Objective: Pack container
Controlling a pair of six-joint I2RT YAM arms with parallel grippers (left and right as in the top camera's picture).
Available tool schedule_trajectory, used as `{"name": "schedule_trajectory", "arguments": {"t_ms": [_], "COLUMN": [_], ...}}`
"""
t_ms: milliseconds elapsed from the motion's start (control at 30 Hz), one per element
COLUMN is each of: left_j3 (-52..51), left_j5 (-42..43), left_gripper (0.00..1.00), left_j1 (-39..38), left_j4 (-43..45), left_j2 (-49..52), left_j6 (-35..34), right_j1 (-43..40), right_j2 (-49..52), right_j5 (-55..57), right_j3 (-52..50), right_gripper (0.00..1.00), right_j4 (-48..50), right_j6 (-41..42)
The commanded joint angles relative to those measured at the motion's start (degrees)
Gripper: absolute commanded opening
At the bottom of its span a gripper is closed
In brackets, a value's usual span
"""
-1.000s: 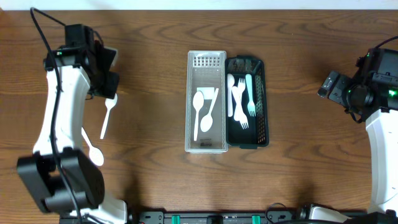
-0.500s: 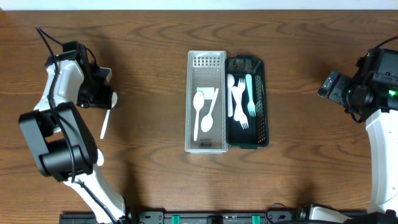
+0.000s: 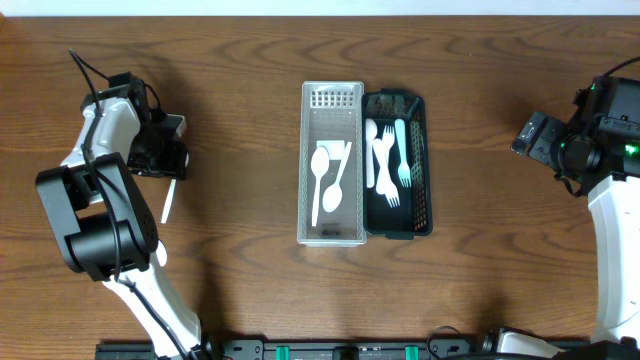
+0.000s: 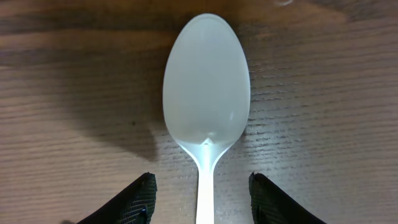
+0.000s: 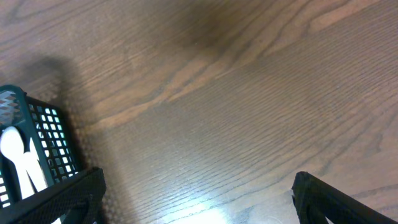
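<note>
Altogether two containers sit mid-table, touching along their long sides: a white tray (image 3: 331, 232) and, to its right in the overhead view, a dark green basket (image 3: 422, 170). Two white spoons (image 3: 320, 168) lie in the tray, side by side. The basket holds at least three forks (image 3: 385, 165), one of them pale teal (image 3: 402, 150); the exact count is hard to tell where they overlap.

Two more spoons lie flat on the table (image 3: 240, 120), well to the left of the containers. The left gripper (image 4: 204, 200) hovers low over one of them, fingers apart on either side of the handle and not touching it.

The right gripper (image 5: 196, 186) hangs over bare wood right of the basket, its fingers spread wide and empty. Nothing stands between either arm and the containers.
</note>
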Motion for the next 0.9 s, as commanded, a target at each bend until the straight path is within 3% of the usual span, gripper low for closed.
{"name": "schedule_trajectory", "arguments": {"t_ms": [0,367,500,600,867], "left_j3": [-0.81,-5.35,-6.14,-6.14,-3.50], "left_j5": [0.57,0.55,0.57,0.57,0.61], "left_gripper": [0.50,0.40,0.25,0.06,0.06], "left_j1": [0.13,0.13,0.13,0.07,-1.07], "left_j4": [-0.17,3.23,3.69,3.52,0.28], "left_j2": [1.46,1.57,1.55,1.53,-0.44], "left_j6": [0.31,0.33,0.31,0.28,-3.65], "right_j1": [-0.28,-0.31,-0.31,-0.31,-0.31], "right_j2": [0.24,0.24,0.24,0.24,0.24], "right_j5": [0.92,2.43,3.43,3.41,3.43], "right_j3": [-0.33,-0.33,-0.33,-0.33,-0.33], "right_gripper": [0.99,0.99,0.99,0.99,0.99], "right_j4": [0.20,0.17,0.17,0.17,0.72], "right_j6": [-0.09,-0.09,-0.09,-0.09,-0.09]}}
